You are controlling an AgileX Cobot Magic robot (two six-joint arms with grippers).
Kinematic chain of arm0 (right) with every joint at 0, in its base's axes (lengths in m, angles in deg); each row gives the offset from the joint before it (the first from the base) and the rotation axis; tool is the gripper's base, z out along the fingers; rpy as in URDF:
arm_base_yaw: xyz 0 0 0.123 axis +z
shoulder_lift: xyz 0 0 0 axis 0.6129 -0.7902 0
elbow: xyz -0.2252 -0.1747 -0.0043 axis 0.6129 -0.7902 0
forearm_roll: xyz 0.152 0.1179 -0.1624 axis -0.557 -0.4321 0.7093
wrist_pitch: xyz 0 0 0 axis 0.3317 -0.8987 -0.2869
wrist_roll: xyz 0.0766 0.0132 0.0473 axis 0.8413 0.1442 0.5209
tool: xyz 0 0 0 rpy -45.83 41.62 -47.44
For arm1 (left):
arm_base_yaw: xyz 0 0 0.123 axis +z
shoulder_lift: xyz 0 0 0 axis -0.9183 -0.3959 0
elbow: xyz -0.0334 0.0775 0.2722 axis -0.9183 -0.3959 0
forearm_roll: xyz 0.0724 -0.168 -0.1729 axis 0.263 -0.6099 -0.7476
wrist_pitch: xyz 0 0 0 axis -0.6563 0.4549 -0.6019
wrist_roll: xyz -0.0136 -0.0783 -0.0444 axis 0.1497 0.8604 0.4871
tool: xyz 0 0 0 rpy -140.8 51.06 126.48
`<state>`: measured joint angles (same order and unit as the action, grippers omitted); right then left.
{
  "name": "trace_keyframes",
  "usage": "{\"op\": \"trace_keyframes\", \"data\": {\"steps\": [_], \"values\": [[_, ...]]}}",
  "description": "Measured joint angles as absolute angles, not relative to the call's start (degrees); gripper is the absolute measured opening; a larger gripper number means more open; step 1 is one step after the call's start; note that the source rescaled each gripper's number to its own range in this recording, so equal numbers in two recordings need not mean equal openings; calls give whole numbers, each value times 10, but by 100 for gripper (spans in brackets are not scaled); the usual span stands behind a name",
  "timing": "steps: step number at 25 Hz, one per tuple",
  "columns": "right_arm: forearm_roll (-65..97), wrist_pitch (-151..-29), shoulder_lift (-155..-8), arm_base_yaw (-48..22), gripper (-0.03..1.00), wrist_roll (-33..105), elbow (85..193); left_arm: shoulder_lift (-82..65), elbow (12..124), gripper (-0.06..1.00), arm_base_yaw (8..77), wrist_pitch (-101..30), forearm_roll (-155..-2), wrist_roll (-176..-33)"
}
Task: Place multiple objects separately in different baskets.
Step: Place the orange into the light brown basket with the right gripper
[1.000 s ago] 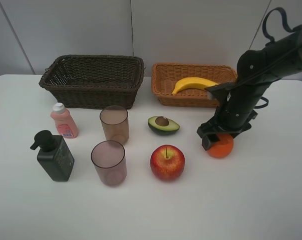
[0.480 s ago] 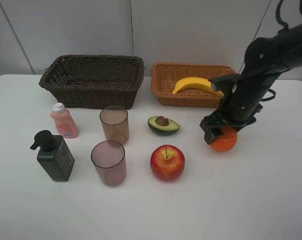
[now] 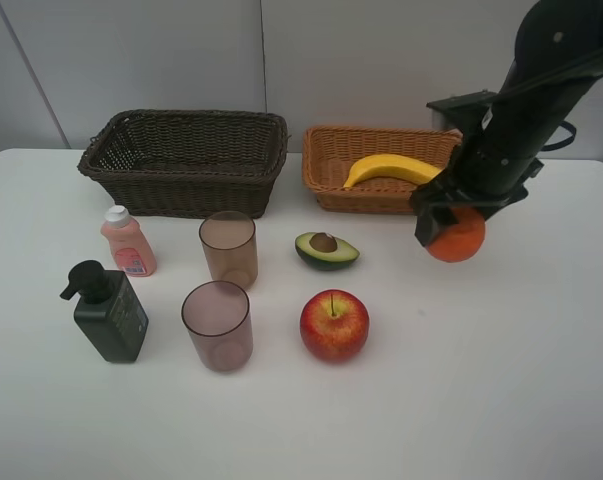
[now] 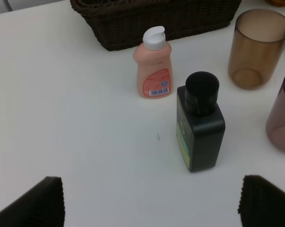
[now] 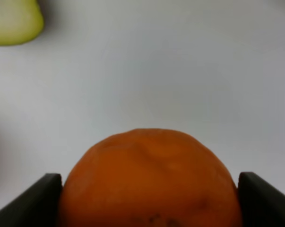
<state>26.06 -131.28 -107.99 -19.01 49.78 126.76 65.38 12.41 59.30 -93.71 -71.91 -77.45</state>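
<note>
While my right gripper (image 3: pixel 449 222) holds the round orange fruit (image 3: pixel 460 243) up by the light tan woven basket (image 3: pixel 324 168), my left gripper (image 4: pixel 151 208) is wide open

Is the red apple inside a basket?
No, the red apple sits out on the white table, close to the avocado half.

Woven wicker baskets (image 3: pixel 186 160), glossy apple (image 3: pixel 334 324)

white table (image 3: pixel 501 400), grey panelled wall (image 3: pixel 361 60)
</note>
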Motion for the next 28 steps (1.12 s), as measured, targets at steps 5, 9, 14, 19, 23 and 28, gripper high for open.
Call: {"op": "trace_keyframes", "data": {"steps": [5, 9, 14, 19, 23, 28], "values": [[262, -1321, -1080, -190, 63, 461, 1336, 654, 124, 98, 593, -937, -719, -775], [262, -1302, -1080, -190, 63, 431, 1375, 654, 124, 98, 593, -937, -719, -775], [276, -1249, -1100, -196, 63, 416, 1404, 654, 124, 98, 593, -937, -719, -775], [282, -1180, -1134, -214, 63, 408, 1420, 654, 124, 98, 593, -937, -719, -775], [282, -1122, -1160, -232, 63, 391, 1421, 654, 124, 98, 593, -937, -719, -775], [281, -1059, -1202, -250, 63, 386, 1421, 654, 124, 98, 593, -937, -719, -775]]}}
